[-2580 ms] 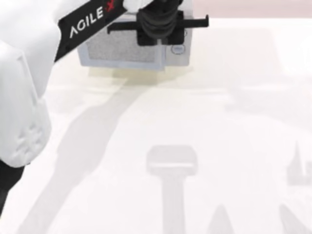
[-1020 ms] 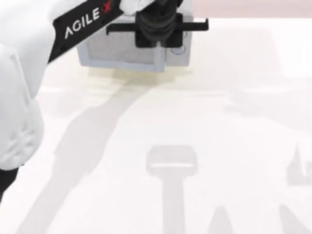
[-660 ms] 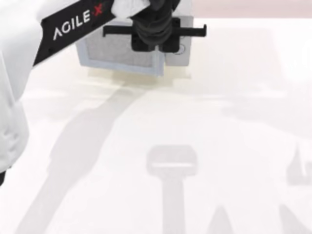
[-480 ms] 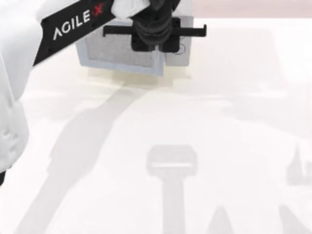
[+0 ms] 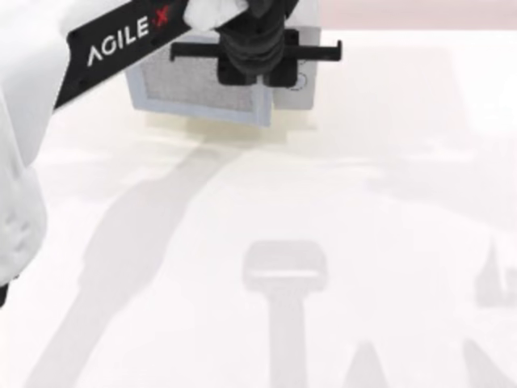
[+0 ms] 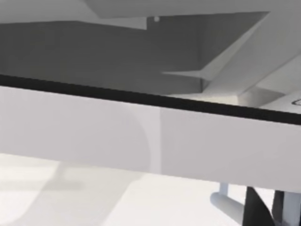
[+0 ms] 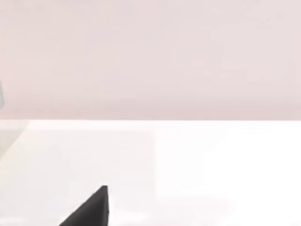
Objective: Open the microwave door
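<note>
The microwave (image 5: 234,77) sits at the far edge of the table (image 5: 339,210), left of centre in the top view, its front facing the camera. The microwave door (image 5: 198,90) is slightly ajar: its right edge stands a little proud of the control strip, where one round knob (image 5: 297,81) shows beside it. The left arm (image 5: 121,36) reaches in from the left across the top of the microwave, and the left gripper (image 5: 257,69) hangs over the door's right edge by the strip. Whether its fingers are apart or closed on the door cannot be told from the top view. The left wrist view shows the door's pale edge (image 6: 141,136) up close, with the microwave's interior behind it. The right gripper is out of the top view; only a dark fingertip (image 7: 91,209) appears in the right wrist view over bare table.
</note>
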